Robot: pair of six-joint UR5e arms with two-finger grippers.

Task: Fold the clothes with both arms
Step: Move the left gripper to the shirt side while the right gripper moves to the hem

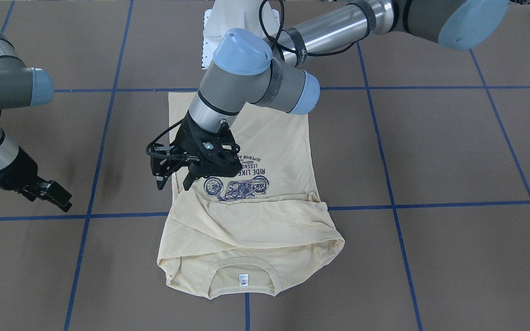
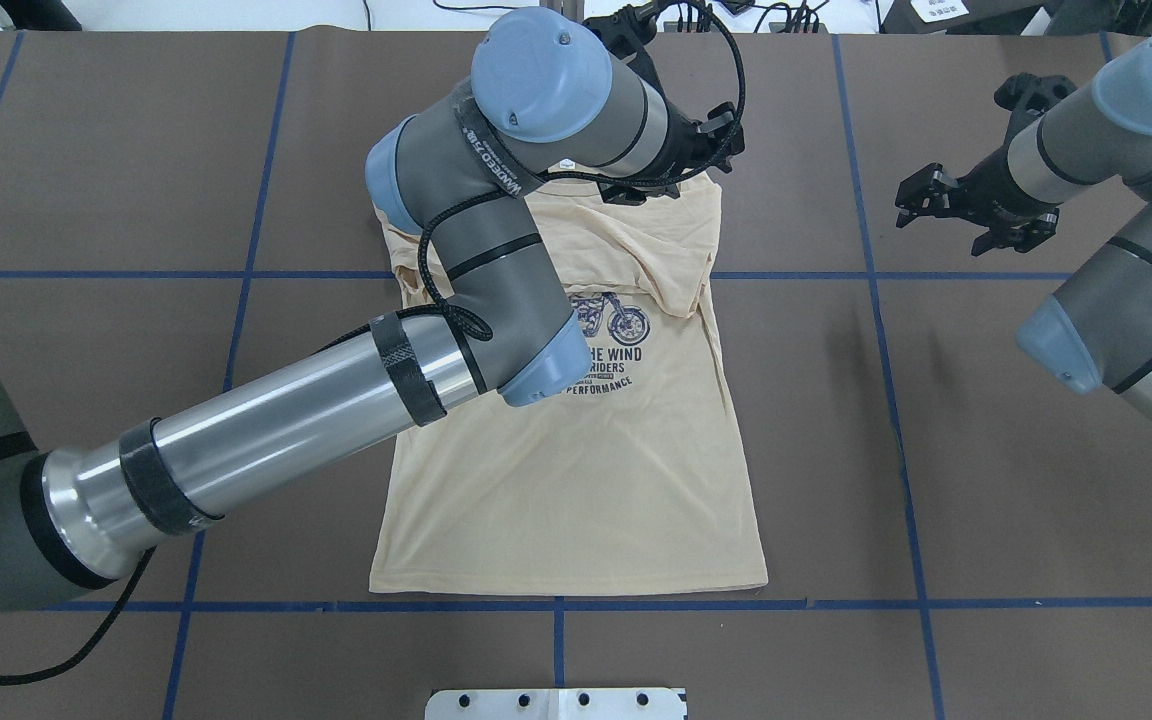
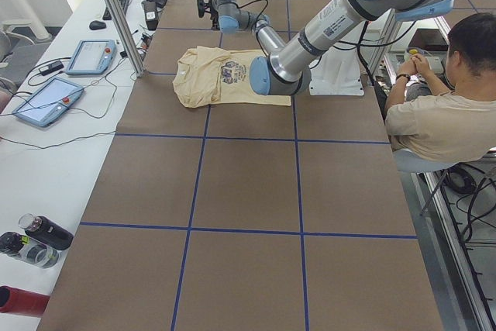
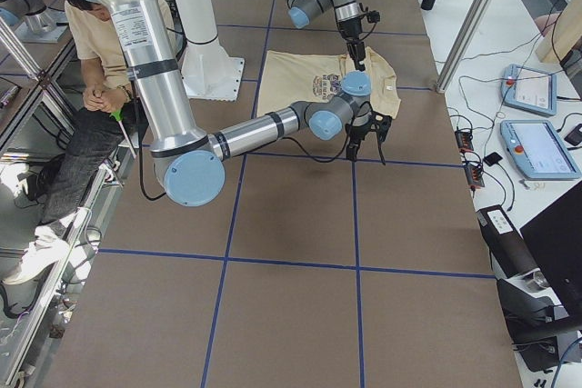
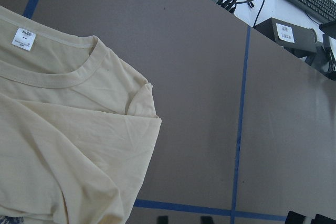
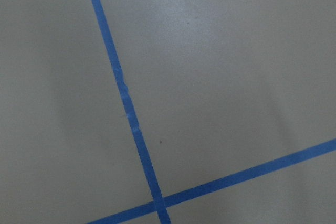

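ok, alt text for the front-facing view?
A cream T-shirt lies on the table, sleeves folded in, collar nearest the camera. The left gripper hovers open over its edge; the right gripper hangs open off to the side.

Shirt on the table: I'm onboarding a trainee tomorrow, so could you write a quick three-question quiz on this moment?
1. True or false: the right gripper holds the shirt.
2. What hangs over the shirt's edge? A) the left gripper B) a person's hand C) nothing
3. Fill in: the tape lines are ____.

Key: 1 false, it is open, beside the shirt; 2 A; 3 blue.
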